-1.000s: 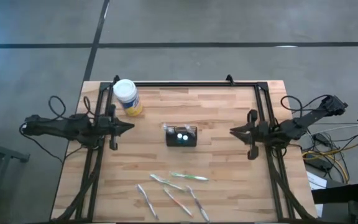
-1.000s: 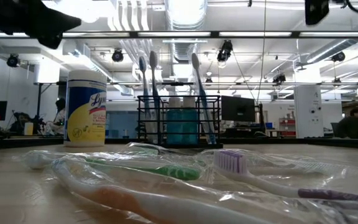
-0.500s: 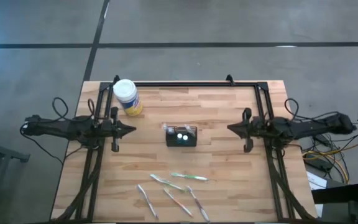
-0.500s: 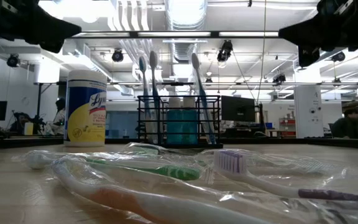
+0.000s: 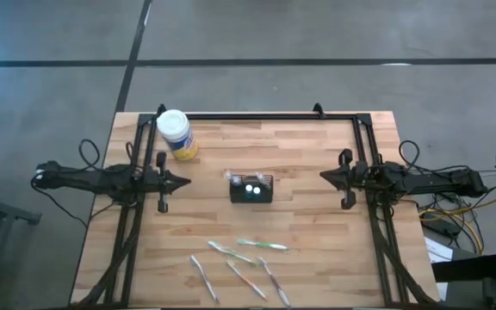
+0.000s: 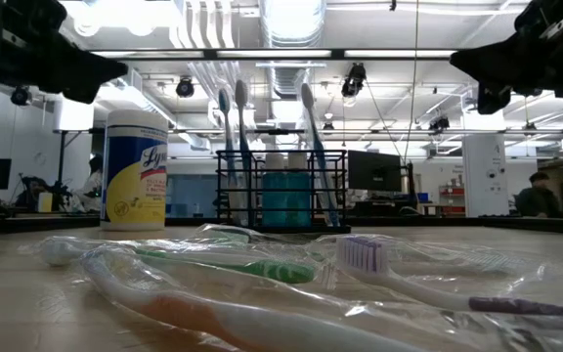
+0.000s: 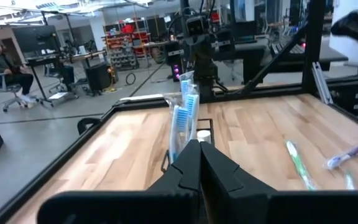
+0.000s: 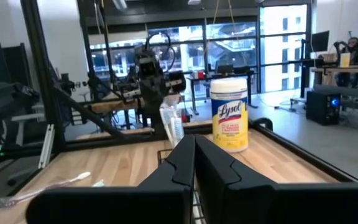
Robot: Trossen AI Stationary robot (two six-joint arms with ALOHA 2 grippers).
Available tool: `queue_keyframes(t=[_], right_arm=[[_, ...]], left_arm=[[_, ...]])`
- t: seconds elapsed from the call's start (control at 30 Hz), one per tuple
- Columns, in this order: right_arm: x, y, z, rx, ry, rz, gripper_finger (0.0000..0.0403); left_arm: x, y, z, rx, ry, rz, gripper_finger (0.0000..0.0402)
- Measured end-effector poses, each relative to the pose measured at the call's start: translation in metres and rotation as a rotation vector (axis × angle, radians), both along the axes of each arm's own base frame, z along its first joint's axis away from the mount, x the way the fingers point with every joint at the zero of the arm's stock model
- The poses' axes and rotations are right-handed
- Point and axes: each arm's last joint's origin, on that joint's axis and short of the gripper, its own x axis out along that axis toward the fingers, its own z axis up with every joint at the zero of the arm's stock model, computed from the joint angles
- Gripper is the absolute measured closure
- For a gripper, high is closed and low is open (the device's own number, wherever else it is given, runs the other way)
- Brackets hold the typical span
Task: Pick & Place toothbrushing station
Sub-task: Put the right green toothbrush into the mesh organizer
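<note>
Right arm straightened; caddy point(image 5: 251, 188) midway between both fingers.

Yellow wipes canister point(image 5: 176, 135), white lid, upright near the wooden counter's point(image 5: 317, 224) far left corner; seated person point(image 7: 5, 65) in background.

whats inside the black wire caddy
Three toothbrushes stand upright in the caddy, heads above its rim, with two blue containers between them. Their lower handles show through the caddy's open wires.
</note>
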Motion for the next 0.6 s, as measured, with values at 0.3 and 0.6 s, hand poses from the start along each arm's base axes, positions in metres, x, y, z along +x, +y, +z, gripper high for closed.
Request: queue_keyframes(t=[0.3, 0.6], right_arm=[[-0.001, 0.000, -0.006, -0.005, 0.047, 0.000, 0.0394], [-0.001, 0.000, -0.005, 0.001, 0.051, 0.001, 0.0394]], left_arm=[[-0.001, 0.000, -0.015, -0.034, 0.002, 0.006, 0.0398], [-0.002, 0.001, -0.026, -0.086, 0.022, 0.026, 0.0394]])
